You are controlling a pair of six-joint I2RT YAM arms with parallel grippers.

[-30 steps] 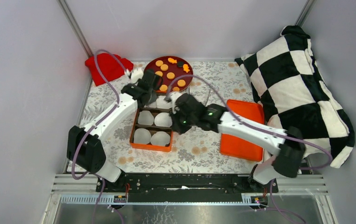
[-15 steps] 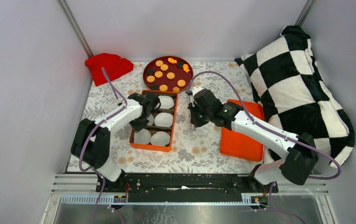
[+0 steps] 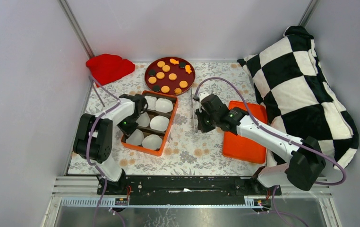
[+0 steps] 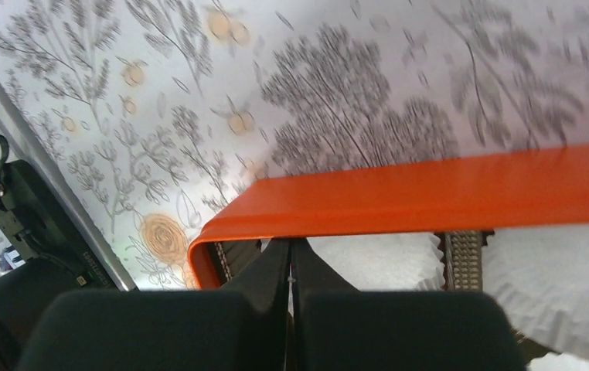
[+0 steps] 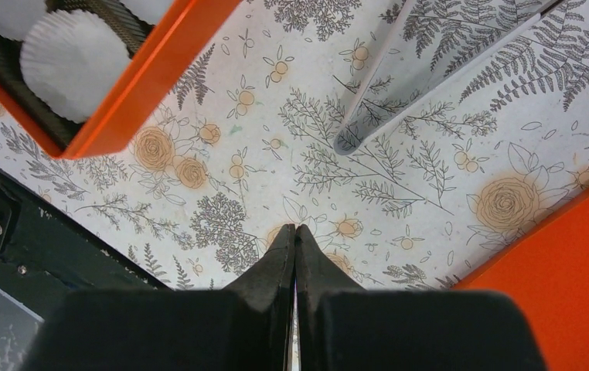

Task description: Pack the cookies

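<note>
**Over the floral-clothed desk [image 3: 192, 153]: overhead and wrist views**

At the middle of the desk's far edge, the cookies [image 3: 166, 68], small flat round orange-yellow discs, lie on a dark red round plate [image 3: 192, 75] together with a few dark discs [image 3: 152, 72]. Just nearer than the plate, towards the left edge, stands an orange rectangular box [image 3: 170, 125] with dark dividers, set slightly askew. Its compartments hold white crinkled paper liners [image 3: 159, 123].

The left hand [image 3: 126, 127] is over the left side of this box. In the left wrist view its two black fingers [image 4: 264, 270] are pressed together and pinch nothing, and their tips are just at the inner face of the box's orange wall, close to a corner.

The right hand [image 3: 199, 124] is over bare cloth between the box and a flat orange rectangular lid [image 3: 242, 142] that lies towards the right edge. Its fingers [image 5: 276, 263] are likewise pressed together and hold nothing, with the tips pointing down at the cloth. A pair of slim silvery tongs, open in a V, lies on the cloth near the right hand, apart from it.

A crumpled red cloth [image 3: 108, 67] occupies the far left corner. A black-and-white checked cushion [image 3: 305, 85] leans along the right edge.
</note>
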